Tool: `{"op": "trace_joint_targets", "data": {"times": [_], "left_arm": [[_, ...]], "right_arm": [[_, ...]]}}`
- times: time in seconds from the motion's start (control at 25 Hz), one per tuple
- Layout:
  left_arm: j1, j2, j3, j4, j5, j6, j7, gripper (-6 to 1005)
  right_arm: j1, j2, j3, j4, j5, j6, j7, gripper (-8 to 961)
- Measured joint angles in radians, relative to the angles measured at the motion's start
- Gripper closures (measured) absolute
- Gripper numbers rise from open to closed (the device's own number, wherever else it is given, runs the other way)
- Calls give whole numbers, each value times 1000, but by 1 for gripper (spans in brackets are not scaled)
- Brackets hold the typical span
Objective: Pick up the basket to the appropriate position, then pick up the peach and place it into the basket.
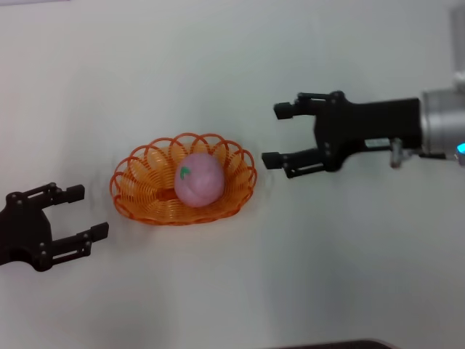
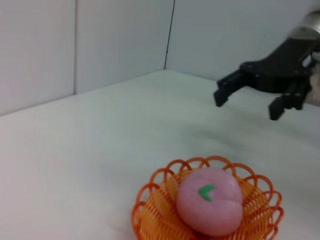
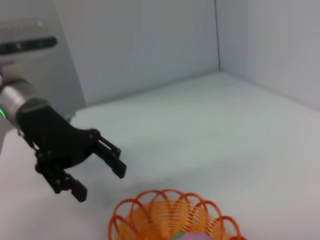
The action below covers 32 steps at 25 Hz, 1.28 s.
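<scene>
The orange wire basket [image 1: 138,190] rests on the white table in the middle of the head view. The pink peach [image 1: 198,179] with its green leaf mark lies inside it. My left gripper [image 1: 81,212] stands open just left of the basket, holding nothing. My right gripper [image 1: 277,134] hangs open to the right of the basket and a little behind it, empty too. The left wrist view shows the peach [image 2: 210,201] in the basket [image 2: 150,207], with the right gripper [image 2: 247,105] beyond. The right wrist view shows the basket's rim [image 3: 150,210] and the left gripper [image 3: 100,177].
The white table [image 1: 232,65] stretches around the basket. White walls meet in a corner [image 2: 170,35] behind the table. A dark edge [image 1: 334,345] shows at the bottom of the head view.
</scene>
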Motion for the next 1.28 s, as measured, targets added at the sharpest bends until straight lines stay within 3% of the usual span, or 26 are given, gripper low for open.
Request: {"op": "trace_joint_targets", "data": {"times": [0.2,0.52,0.76,1.28], "left_arm": [[5,0,-3,-2,-11,-1,1,248],[9,0,-11,-10,-12,-7,5,248],[10,0,-11,-13,-13,-10,7,248],[8,0,-11,-42,-27,-40,12,248]], "right_arm": [[-91,-2,81,95,76,-52,-161,4],[-152,-7,222,266,69,-85,-368,4],[-159,-8,255,343,67,-60,-444,4],[-152,-3,244,381,68,-64,-581,3]]}}
